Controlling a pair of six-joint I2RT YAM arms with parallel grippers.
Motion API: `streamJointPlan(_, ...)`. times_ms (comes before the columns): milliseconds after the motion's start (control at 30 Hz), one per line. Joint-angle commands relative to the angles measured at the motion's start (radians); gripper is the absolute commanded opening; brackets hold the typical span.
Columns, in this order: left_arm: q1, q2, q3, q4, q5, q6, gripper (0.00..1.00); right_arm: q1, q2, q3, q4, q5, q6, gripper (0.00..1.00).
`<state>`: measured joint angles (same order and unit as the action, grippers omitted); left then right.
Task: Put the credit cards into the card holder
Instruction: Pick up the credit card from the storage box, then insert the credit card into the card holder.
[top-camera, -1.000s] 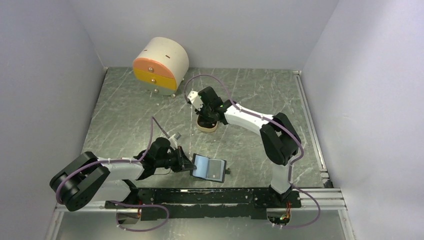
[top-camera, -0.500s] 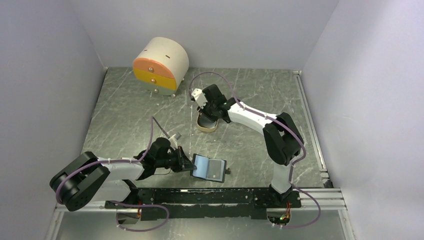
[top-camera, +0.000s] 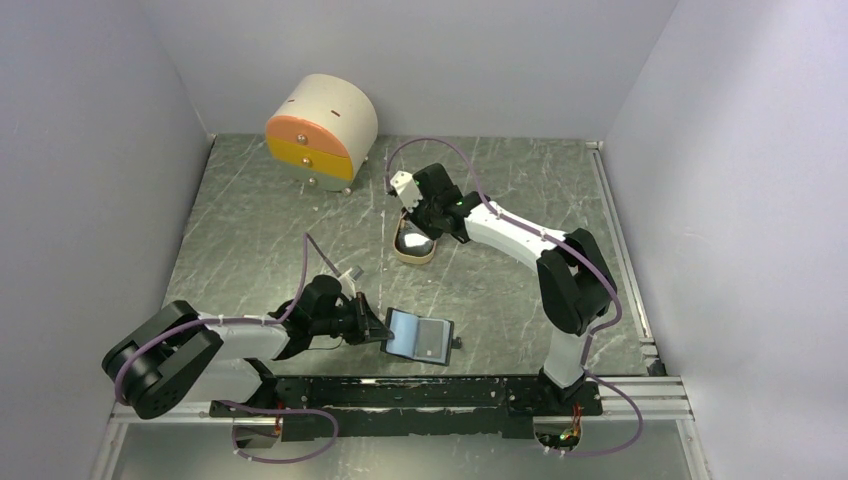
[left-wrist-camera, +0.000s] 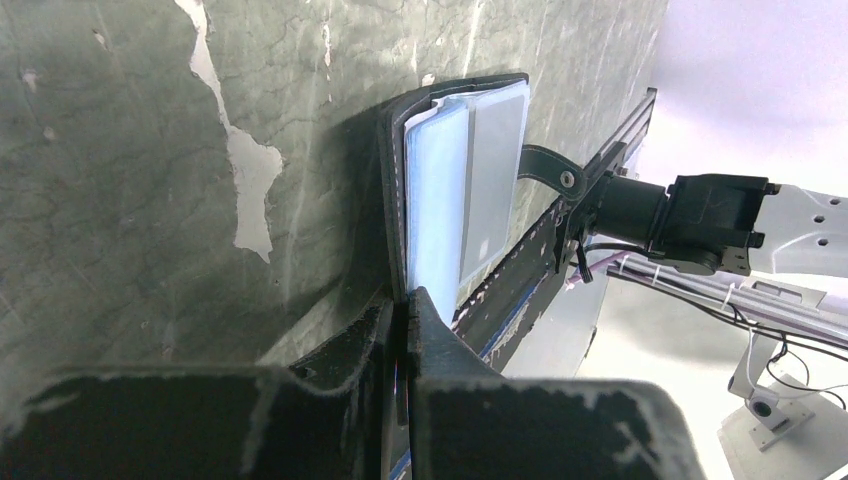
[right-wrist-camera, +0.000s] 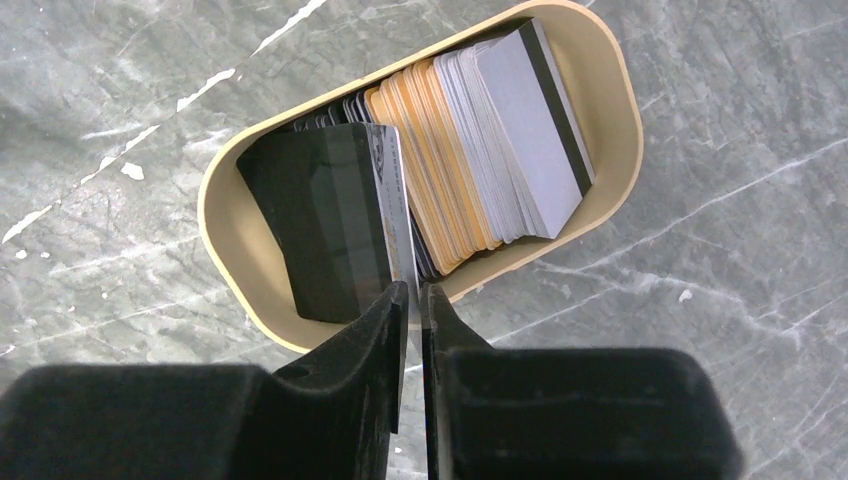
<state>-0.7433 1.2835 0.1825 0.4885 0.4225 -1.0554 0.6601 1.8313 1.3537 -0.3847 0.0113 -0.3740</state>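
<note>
Top view: dark green marbled table (top-camera: 250, 250). The left arm (top-camera: 240, 340) lies low along the near edge. The left fingers (top-camera: 376, 326) are clamped on the left edge of a small flat black folding card holder (top-camera: 420, 338). The holder is open with its blue inner face up, on the table near the near edge, about centre. The right arm (top-camera: 510, 233) reaches to mid-table, with its wrist over a tan oval plastic tray (top-camera: 408, 257); finger state is not readable from here. A round cream drawer box with orange and yellow fronts (top-camera: 318, 128) sits far left, well apart from the rest.

Left wrist view: left fingers (left-wrist-camera: 440, 335) are pressed together on the black rim of the card holder (left-wrist-camera: 435, 190). The open pale blue face shows a grey panel beside it. A black snap tab (left-wrist-camera: 545, 168) sticks out of the far side.

Right wrist view: right fingers (right-wrist-camera: 375, 320) are narrow, pinching the near edge of a black card with a silvery strip (right-wrist-camera: 320, 225). The card is over the left end of the tray (right-wrist-camera: 615, 130). The other credit cards (right-wrist-camera: 500, 140) are packed on edge in the tray just beside it: dark, orange, white. The end one is grey with a black stripe.
</note>
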Motion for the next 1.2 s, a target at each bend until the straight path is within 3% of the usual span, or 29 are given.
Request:
streamJointPlan(0, -0.011, -0.01, 0.008, 0.022, 0.016, 0.0, 0.09, -0.006, 0.01, -0.001, -0.014, -0.021, 0.007, 0.16)
streamJointPlan(100, -0.01, -0.018, 0.008, 0.016, 0.012, 0.001, 0.09, -0.006, 0.017, 0.0, -0.008, -0.016, 0.007, 0.15)
streamJointPlan(200, -0.011, -0.014, 0.008, 0.021, 0.014, 0.001, 0.09, -0.007, 0.019, 0.004, -0.011, -0.017, 0.008, 0.0)
streamJointPlan(433, -0.012, -0.009, 0.015, 0.004, 0.008, 0.005, 0.09, -0.014, -0.023, 0.02, -0.031, -0.012, 0.03, 0.0)
streamJointPlan(667, -0.012, -0.026, 0.025, -0.065, -0.04, 0.004, 0.09, -0.012, -0.09, 0.02, -0.047, 0.102, 0.172, 0.0)
streamJointPlan(967, -0.013, -0.093, 0.022, -0.178, -0.136, -0.016, 0.09, 0.017, -0.221, -0.077, -0.008, 0.146, 0.362, 0.0)
streamJointPlan(1167, -0.011, -0.145, -0.006, -0.195, -0.193, -0.07, 0.09, 0.033, -0.46, -0.282, 0.127, 0.042, 0.604, 0.0)
